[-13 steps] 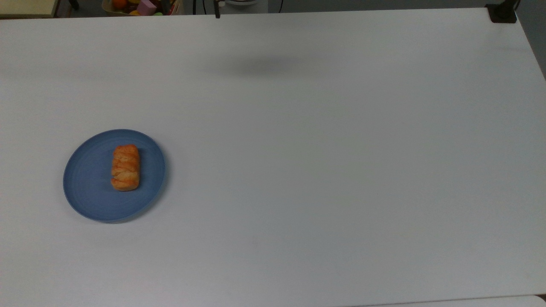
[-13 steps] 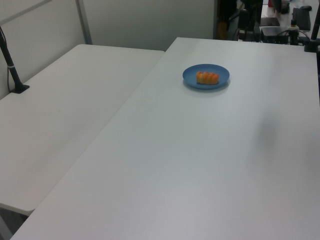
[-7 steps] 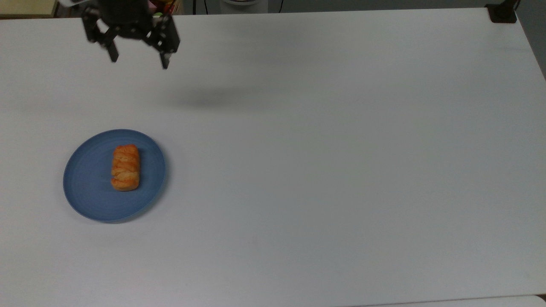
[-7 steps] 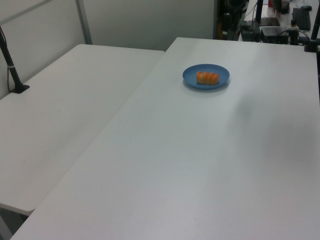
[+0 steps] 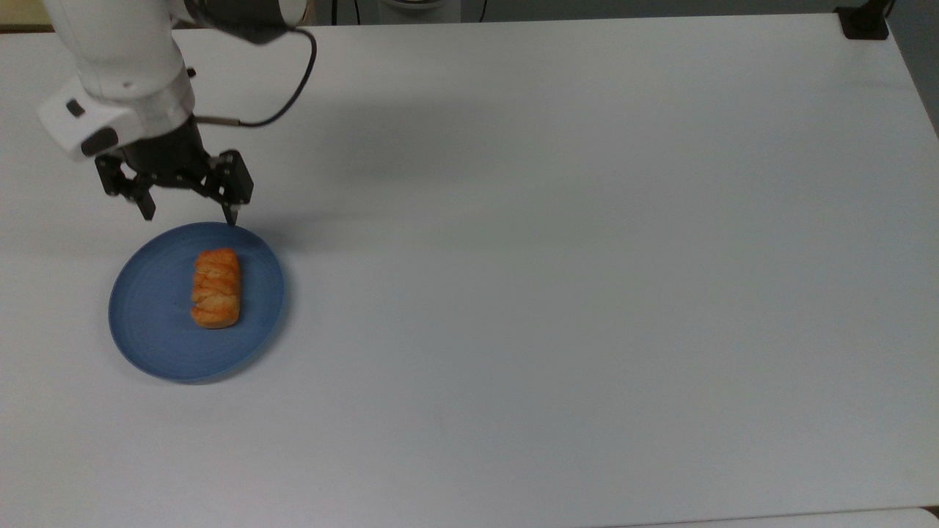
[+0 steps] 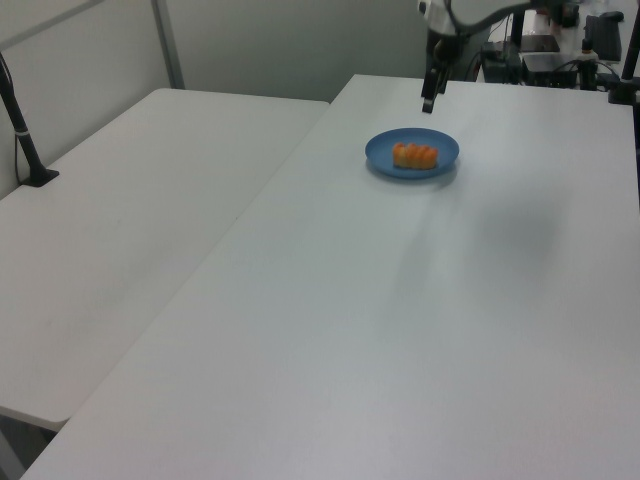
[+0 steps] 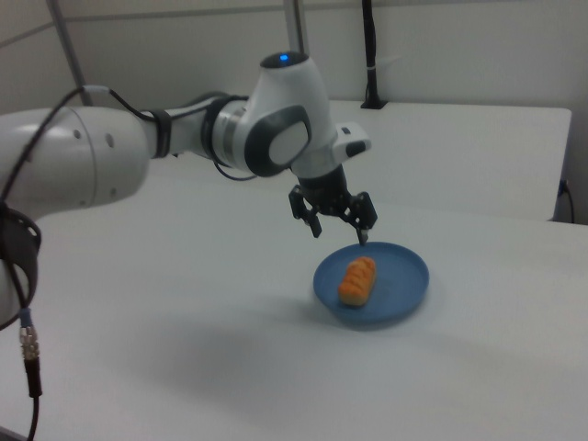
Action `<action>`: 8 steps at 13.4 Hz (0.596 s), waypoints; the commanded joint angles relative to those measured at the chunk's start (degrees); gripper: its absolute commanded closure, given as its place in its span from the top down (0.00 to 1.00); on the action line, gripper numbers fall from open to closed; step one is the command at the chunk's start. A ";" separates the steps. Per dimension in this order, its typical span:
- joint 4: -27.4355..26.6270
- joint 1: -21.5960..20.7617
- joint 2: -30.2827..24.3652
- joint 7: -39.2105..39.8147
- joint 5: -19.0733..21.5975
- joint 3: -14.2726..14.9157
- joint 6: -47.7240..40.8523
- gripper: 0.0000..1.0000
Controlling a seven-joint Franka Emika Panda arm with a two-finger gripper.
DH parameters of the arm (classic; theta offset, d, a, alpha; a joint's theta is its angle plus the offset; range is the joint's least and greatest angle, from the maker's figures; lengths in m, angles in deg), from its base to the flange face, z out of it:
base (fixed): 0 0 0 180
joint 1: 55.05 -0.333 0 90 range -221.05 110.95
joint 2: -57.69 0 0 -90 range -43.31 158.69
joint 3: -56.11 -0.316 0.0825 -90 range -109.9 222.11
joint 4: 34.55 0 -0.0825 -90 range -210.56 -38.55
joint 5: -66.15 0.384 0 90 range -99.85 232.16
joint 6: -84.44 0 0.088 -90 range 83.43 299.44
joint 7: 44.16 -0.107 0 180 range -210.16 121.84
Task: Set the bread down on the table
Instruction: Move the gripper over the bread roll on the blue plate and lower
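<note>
Lying in the middle of the blue plate [image 5: 154, 345] [image 6: 440, 148] [image 7: 404, 280]: the bread [image 5: 216, 288] [image 6: 414, 156] [image 7: 357, 279], ridged side up, untouched. Resting on the white table [image 5: 557, 279] [image 6: 400, 330] [image 7: 184, 349], that plate. Hanging above the plate's far rim in the top view: the gripper [image 5: 189, 211] [image 6: 428, 98] [image 7: 340, 234], fingers spread apart, pointing down, holding nothing.

Arm [image 5: 110, 51] cut off by top view's top edge. Worktop [image 5: 513, 293] runs off top view's left and near edges. In left view, hand [image 6: 430, 95] too small to tell.
</note>
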 commanded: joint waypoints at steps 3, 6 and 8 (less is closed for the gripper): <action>1.77 0.58 8.33 -0.66 1.35 -0.69 10.52 1.00; 1.34 0.58 11.14 -0.76 1.18 -0.69 14.57 1.00; 1.25 0.32 12.90 -0.76 1.18 -0.69 16.07 1.00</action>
